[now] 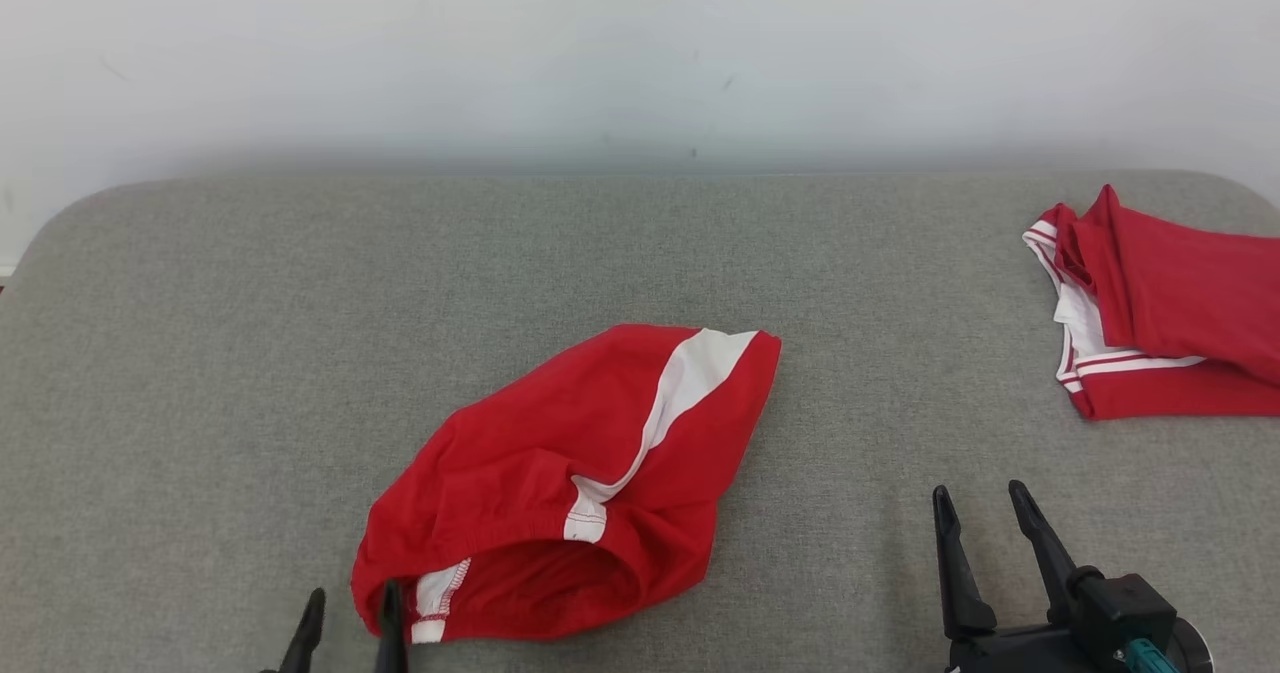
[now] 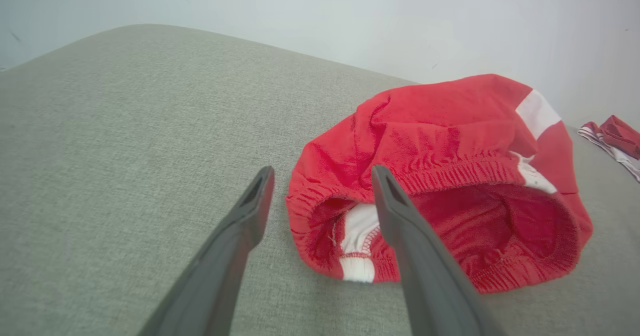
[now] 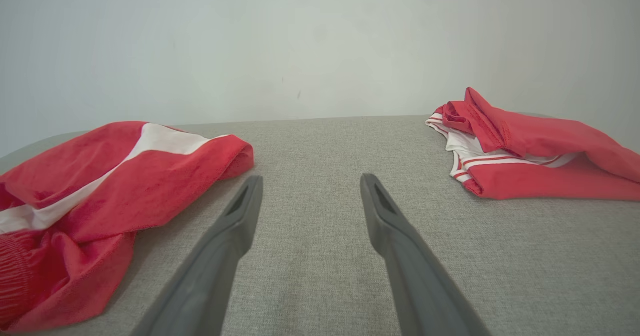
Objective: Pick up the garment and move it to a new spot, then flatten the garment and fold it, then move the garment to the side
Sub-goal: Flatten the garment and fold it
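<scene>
Grey padded tabletop (image 1: 200, 353) is backed by a pale wall (image 1: 640, 53). Just toward 6 o'clock from its middle the red shorts (image 1: 570, 473) are left crumpled, judged to be set down for a flattening not yet done. Their elastic waist (image 2: 450, 171) gapes toward the robot, with only their own lining seen inside. At 7 o'clock the left gripper (image 1: 352, 593) is spread beside that waist, nothing clamped. At 5 o'clock the right gripper (image 1: 979, 493) is likewise spread and empty. A second red garment (image 1: 1170, 313) is kept aside at 3 o'clock.
</scene>
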You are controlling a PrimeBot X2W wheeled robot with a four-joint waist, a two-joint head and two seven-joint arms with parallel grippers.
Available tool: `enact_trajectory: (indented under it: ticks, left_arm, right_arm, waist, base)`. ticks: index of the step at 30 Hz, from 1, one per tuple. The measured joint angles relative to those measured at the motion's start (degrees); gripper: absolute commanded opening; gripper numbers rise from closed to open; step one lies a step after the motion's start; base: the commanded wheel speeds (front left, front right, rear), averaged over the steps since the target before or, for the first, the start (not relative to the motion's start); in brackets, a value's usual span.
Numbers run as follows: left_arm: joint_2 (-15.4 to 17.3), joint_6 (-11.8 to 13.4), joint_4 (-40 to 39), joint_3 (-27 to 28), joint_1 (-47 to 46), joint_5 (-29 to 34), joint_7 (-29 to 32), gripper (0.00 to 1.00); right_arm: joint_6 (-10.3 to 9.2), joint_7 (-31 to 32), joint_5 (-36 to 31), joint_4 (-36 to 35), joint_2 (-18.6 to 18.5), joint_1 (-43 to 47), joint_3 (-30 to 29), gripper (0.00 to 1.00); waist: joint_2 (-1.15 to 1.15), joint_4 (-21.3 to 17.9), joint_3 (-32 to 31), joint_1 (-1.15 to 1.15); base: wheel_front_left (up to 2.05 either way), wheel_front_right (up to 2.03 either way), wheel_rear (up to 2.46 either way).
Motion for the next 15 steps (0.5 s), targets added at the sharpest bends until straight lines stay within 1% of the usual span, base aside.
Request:
enact_trajectory:
  ticks: [3,7,11,15]
  left_arm:
    - [-0.6,-0.5,-3.3,-1.3,1.6,0.3,0.0,1.00]
    - [-1.0,-1.4,-4.3,-6.9,1.7,0.3,0.0,1.00]
    - [-1.2,-1.6,-2.4,-12.4,0.0,-1.4,0.0,1.00]
    - [-1.3,-1.8,-0.1,-16.4,-2.8,-5.5,0.0,1.00]
  right_arm:
    - [0.00,0.0,0.2,-0.1,0.0,0.0,-0.2,1.00]
    - [0.00,0.0,0.3,-0.1,0.0,-0.3,0.2,1.00]
    - [0.00,0.0,0.8,0.1,0.0,-1.1,1.0,1.00]
    - [0.00,0.0,0.8,0.2,0.0,-1.4,0.8,1.00]
  waist:
    - [0.00,0.2,0.4,0.00]
    - [0.00,0.1,1.0,0.01]
    - [0.00,-1.0,1.4,0.01]
    - [0.00,-2.6,1.8,0.01]
  base:
    - [0.00,0.00,0.00]
    - [0.00,0.00,0.00]
    - [0.00,0.00,0.00]
    - [0.00,0.00,0.00]
